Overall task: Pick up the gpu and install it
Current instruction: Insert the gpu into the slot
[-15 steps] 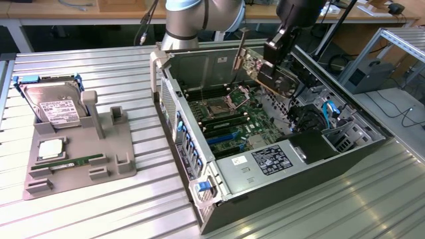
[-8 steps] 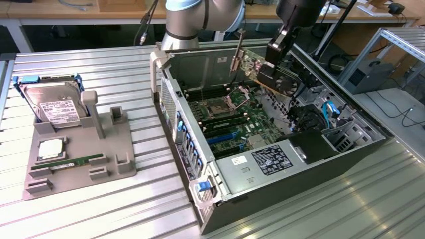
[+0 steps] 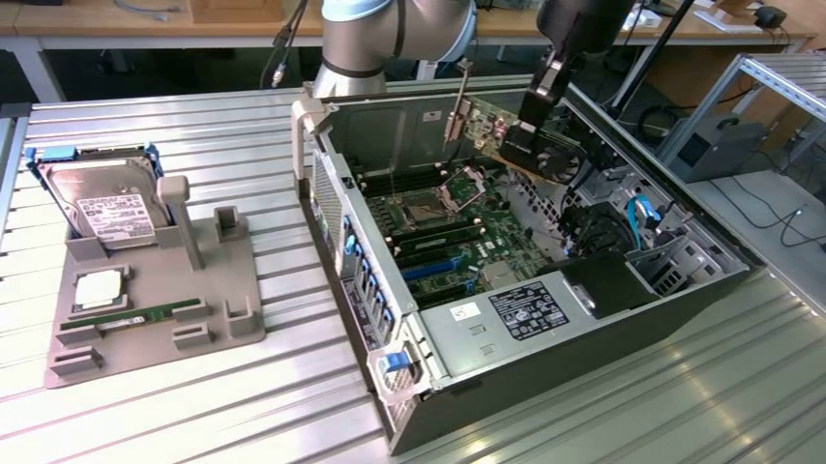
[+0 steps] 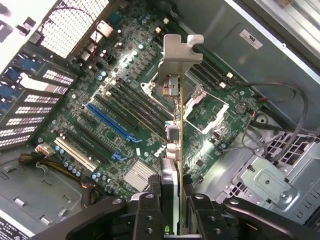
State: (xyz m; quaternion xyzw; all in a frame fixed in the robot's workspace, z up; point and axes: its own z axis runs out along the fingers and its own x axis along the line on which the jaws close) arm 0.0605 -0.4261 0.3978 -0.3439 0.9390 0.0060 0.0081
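The end effector [image 4: 173, 204] clamps the gpu [image 4: 174, 131] edge-on (silver bracket pointing away) above the motherboard [image 4: 75, 125], presumably keeping its connector edge facing the expansion slots [image 4: 111, 121]

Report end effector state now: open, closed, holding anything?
End effector: closed on the gpu, which it holds above the motherboard.

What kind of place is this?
Probably a robotics lab or test workshop: a grey robot arm hangs over an open black computer case on a ribbed metal table, with wooden workbenches behind.
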